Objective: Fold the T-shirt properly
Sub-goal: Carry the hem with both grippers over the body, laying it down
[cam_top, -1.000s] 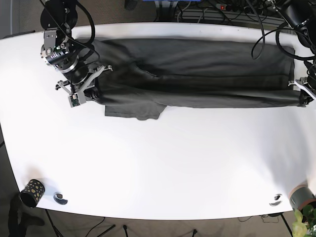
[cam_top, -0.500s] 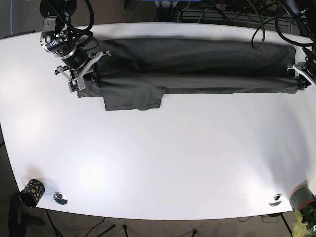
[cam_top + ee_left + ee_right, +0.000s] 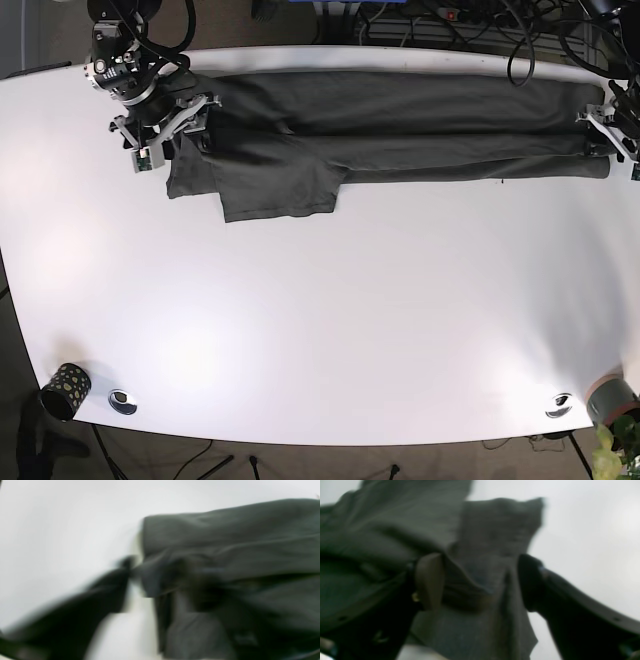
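A dark grey T-shirt [image 3: 400, 130] lies stretched along the far edge of the white table [image 3: 350, 320], folded lengthwise, with one sleeve [image 3: 280, 190] sticking out toward the front. My right gripper [image 3: 158, 135] is at the shirt's left end. In the right wrist view it [image 3: 481, 582] is open, and a bunch of cloth [image 3: 480, 542] lies between its spread fingers. My left gripper [image 3: 610, 135] is at the shirt's right end. The left wrist view is blurred. There the gripper [image 3: 162, 577] looks open around the cloth's edge [image 3: 225, 537].
A black spotted cup [image 3: 65, 388] and a small metal disc [image 3: 122, 401] sit at the front left corner. Another disc [image 3: 560, 405] and a plant pot [image 3: 612, 400] are at the front right. Cables [image 3: 440, 20] run behind the table.
Both grippers carried the shirt's front edge toward the far side of the table. The folded shirt now lies further back and flatter, and the sleeve has dropped onto the table.
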Tool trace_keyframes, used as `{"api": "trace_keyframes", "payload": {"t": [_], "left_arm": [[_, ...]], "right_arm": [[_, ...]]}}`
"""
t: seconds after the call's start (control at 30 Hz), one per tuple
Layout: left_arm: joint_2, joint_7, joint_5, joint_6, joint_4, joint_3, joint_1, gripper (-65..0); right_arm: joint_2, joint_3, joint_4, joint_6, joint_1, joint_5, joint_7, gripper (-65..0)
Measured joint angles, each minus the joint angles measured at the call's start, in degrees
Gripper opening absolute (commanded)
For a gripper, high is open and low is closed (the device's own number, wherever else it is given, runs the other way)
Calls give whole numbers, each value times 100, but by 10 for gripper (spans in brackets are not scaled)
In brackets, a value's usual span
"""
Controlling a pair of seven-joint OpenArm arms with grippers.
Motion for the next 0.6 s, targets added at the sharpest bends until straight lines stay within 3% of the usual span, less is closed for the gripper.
{"api": "trace_keyframes", "payload": {"t": [0.07, 0.27, 0.47, 0.6], "left_arm": [[-26, -15, -20, 0, 7, 15, -28, -83], [-15, 98, 50, 2, 463, 48, -111, -124], [39, -17, -15, 2, 544, 487, -339, -124], [68, -7, 7, -2, 529, 511, -229, -124]], "right_arm": [[-149, 61, 96, 11, 20, 13, 0, -146], [-199, 11, 157, 87, 581, 92, -155, -143], [-184, 35, -439, 39, 1657, 37, -1058, -146], [-195, 17, -940, 66, 2118, 87, -1279, -146]]}}
